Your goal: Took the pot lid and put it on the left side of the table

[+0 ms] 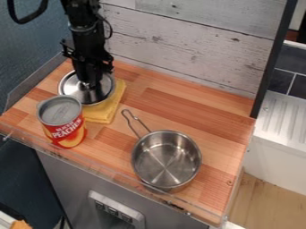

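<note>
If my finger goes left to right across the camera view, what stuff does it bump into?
Red-and-yellow metal can → round silver metal lid → silver metal pot with a looped wire handle → white ridged surface.

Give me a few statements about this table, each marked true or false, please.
1. The pot has its lid on. False: the pot is open, and the lid is apart from it.
2. The pincer is at the top of the lid. True.
3. The can is lying on its side. False: it stands upright.
4. A cloth shows partly from under the lid. True.
5. In the picture, the can is to the right of the pot. False: it is to the left.
</note>
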Controlling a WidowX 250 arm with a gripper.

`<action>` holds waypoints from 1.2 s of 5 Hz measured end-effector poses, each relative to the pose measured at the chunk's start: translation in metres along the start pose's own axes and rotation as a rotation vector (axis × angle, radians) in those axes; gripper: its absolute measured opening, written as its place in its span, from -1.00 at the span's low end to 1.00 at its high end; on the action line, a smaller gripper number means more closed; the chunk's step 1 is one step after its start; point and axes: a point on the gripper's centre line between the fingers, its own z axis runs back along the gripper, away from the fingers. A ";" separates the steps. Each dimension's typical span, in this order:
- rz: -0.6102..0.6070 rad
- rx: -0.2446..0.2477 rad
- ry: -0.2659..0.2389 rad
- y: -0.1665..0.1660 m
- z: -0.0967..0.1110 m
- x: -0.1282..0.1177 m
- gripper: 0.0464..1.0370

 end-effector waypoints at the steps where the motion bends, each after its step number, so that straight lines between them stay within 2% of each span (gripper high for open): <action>1: 0.007 0.011 0.017 0.009 -0.004 -0.006 -0.53; 2: 0.004 0.006 0.033 0.009 -0.008 -0.013 -0.45; 4: 0.038 -0.017 0.013 0.014 -0.005 -0.015 0.74; 5: 0.061 -0.014 -0.063 0.016 0.027 -0.013 0.96; 6: 0.088 -0.021 -0.053 0.021 0.037 -0.019 0.94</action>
